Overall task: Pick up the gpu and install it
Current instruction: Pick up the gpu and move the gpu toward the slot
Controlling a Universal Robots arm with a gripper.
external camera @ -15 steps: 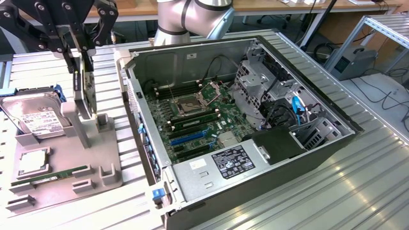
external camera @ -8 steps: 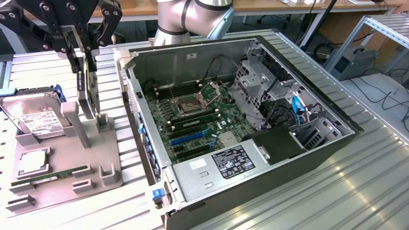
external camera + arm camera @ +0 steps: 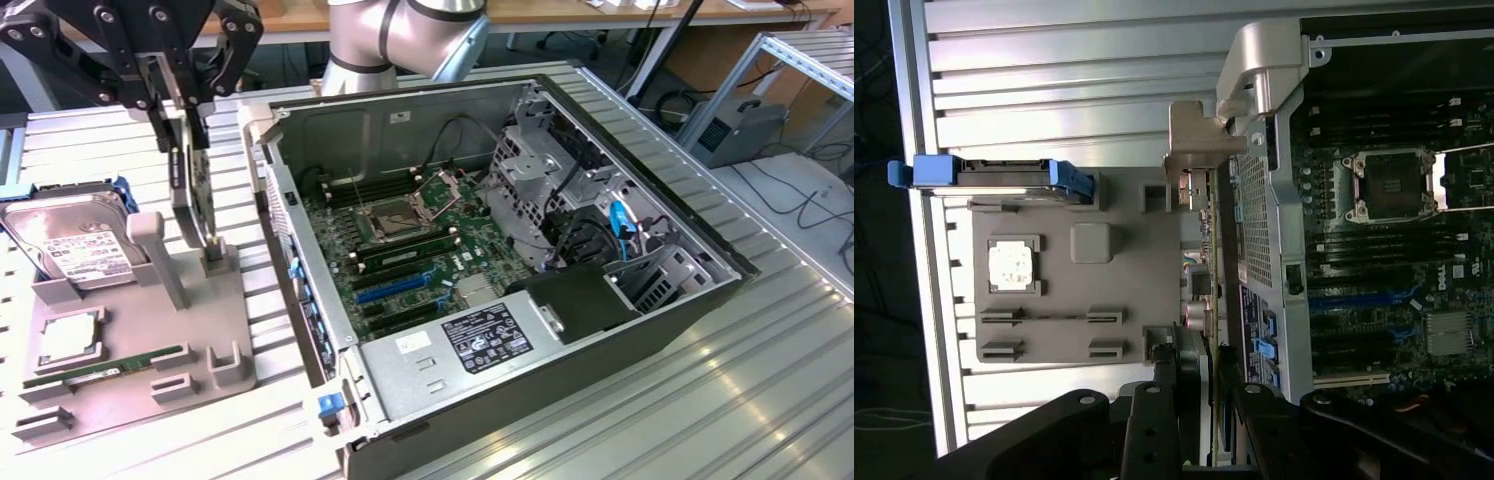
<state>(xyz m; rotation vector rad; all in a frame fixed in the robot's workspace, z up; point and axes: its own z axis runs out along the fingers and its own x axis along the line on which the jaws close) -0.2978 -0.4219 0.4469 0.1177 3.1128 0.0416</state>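
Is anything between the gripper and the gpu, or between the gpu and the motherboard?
Nothing visible separates the gripper from the gpu, which it holds upright above the grey holder. Toward the motherboard, the open case's side wall stands between.

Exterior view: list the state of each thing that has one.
gpu: held upright in the gripper above the gray holder, not installed.
hand: at the gpu's top edge.
computer case: side open, motherboard exposed.
CPU socket: cover raised.
hard drive: propped tilted on the holder.
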